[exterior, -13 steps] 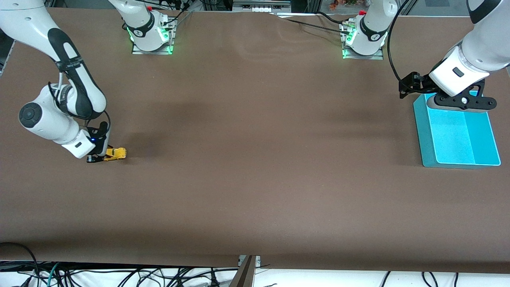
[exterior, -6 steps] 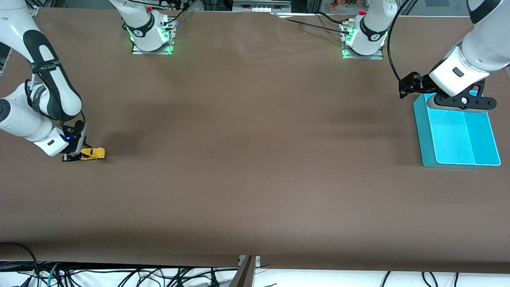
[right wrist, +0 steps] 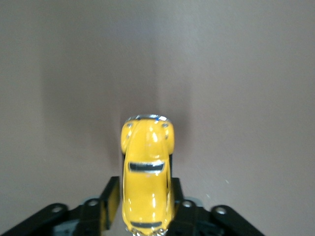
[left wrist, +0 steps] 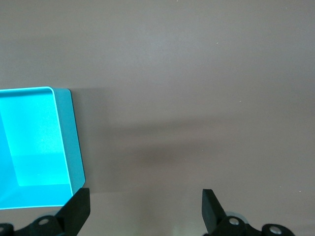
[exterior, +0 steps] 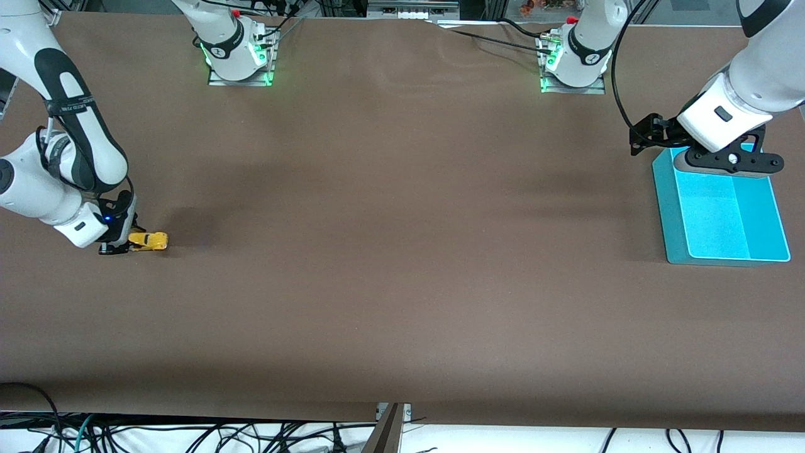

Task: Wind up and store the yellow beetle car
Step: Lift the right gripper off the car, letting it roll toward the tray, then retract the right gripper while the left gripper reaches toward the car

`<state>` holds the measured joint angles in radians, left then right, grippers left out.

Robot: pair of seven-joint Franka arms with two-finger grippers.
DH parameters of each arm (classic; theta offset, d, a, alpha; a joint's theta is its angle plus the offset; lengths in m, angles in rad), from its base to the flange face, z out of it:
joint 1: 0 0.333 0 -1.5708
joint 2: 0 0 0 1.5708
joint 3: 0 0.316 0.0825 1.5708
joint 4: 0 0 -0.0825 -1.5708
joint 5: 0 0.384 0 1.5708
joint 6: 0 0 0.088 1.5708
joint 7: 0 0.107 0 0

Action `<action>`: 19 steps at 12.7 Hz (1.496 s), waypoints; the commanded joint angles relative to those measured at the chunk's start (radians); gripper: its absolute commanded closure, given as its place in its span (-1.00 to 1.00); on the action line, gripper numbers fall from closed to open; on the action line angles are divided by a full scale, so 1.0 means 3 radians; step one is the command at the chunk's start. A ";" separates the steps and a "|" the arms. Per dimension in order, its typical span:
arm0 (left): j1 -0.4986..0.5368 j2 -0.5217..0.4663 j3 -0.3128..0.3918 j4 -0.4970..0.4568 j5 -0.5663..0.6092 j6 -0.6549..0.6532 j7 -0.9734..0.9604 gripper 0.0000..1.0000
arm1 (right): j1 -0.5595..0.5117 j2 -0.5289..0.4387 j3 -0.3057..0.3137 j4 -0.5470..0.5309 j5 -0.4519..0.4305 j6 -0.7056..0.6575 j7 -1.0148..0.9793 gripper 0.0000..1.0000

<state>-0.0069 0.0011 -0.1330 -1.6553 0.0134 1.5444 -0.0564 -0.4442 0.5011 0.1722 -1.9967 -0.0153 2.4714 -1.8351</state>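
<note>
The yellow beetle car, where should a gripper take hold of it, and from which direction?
Grip the yellow beetle car across its flat flanks at the rear half, coming straight down from above. Its body is narrow and long, with a rounded roof that would likely slip. The right gripper straddles it this way on the table.

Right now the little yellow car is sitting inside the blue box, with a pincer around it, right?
No. The yellow car is on the brown table, at the right arm's end; the blue box is at the left arm's end. The right pincer is around it. The front view shows this.
</note>
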 commanded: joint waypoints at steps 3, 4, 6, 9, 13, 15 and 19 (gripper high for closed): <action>0.0013 0.0048 -0.0006 0.0108 -0.0065 -0.0076 -0.0001 -1.00 | 0.0314 -0.0105 0.0029 0.0509 0.0189 -0.0761 0.0297 -1.00; 0.0013 0.0048 -0.0001 0.0108 -0.0065 -0.0076 -0.0001 -1.00 | 0.0376 -0.0141 0.0029 0.0601 0.0164 -0.0894 0.0384 -1.00; 0.0013 0.0048 -0.0001 0.0108 -0.0065 -0.0076 -0.0001 -1.00 | 0.0493 -0.0253 0.0034 0.0668 0.0138 -0.1023 0.0426 -1.00; 0.0013 0.0048 -0.0001 0.0108 -0.0065 -0.0076 -0.0001 -1.00 | 0.0632 -0.0392 0.0035 0.0668 0.0138 -0.1089 0.0431 -1.00; 0.0013 0.0048 -0.0001 0.0108 -0.0065 -0.0076 -0.0001 -1.00 | 0.0642 -0.0397 0.0035 0.0709 0.0138 -0.1100 0.0431 -1.00; 0.0013 0.0048 -0.0001 0.0108 -0.0065 -0.0076 -0.0001 -1.00 | 0.0642 -0.0392 0.0035 0.0709 0.0138 -0.1110 0.0431 -1.00; 0.0003 0.0048 -0.0017 0.0108 -0.0065 -0.0081 0.0009 -1.00 | 0.0642 -0.0397 0.0035 0.0709 0.0138 -0.1115 0.0477 -1.00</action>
<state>-0.0077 0.0011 -0.1353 -1.6552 0.0134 1.5444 -0.0563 -0.2524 0.3902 0.1841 -1.7918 0.0248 2.1606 -1.7061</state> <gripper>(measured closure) 0.000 0.000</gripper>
